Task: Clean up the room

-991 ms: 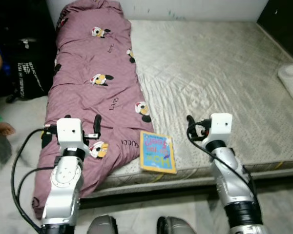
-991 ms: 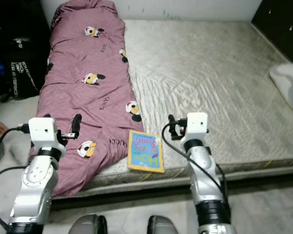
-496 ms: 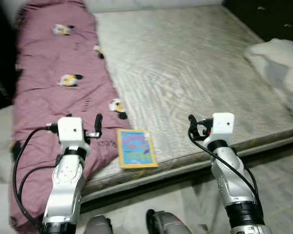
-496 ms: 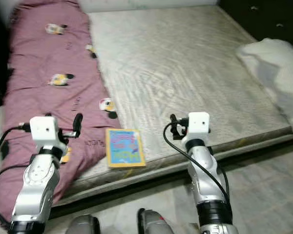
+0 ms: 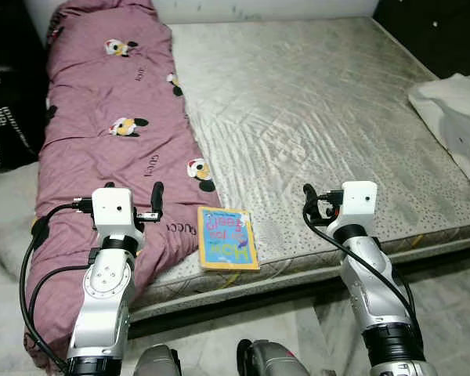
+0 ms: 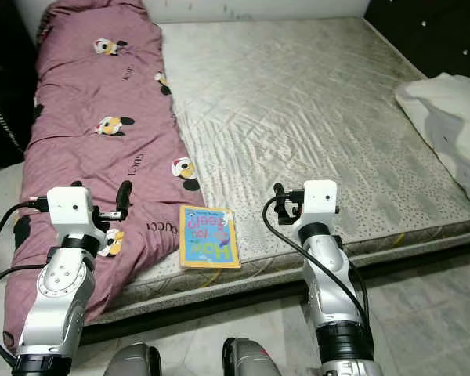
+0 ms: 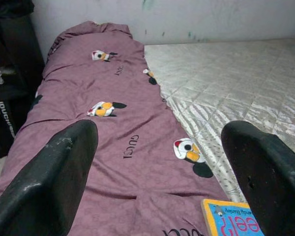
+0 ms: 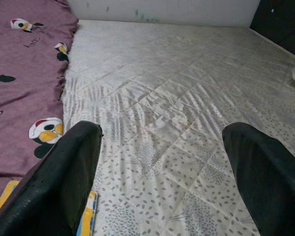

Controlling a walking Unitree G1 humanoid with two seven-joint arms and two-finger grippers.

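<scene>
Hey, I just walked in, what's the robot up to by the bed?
The robot stands at the edge of a bare mattress, both arms raised over it and holding nothing. The left gripper hovers open above a purple blanket laid along the mattress's left side. The right gripper hovers open over the bare quilting. A colourful book lies flat at the near edge between the arms, untouched. A white cloth sits at the far right.

the whole robot shifted; book point(image 5: 228, 238) lies unmoved.
</scene>
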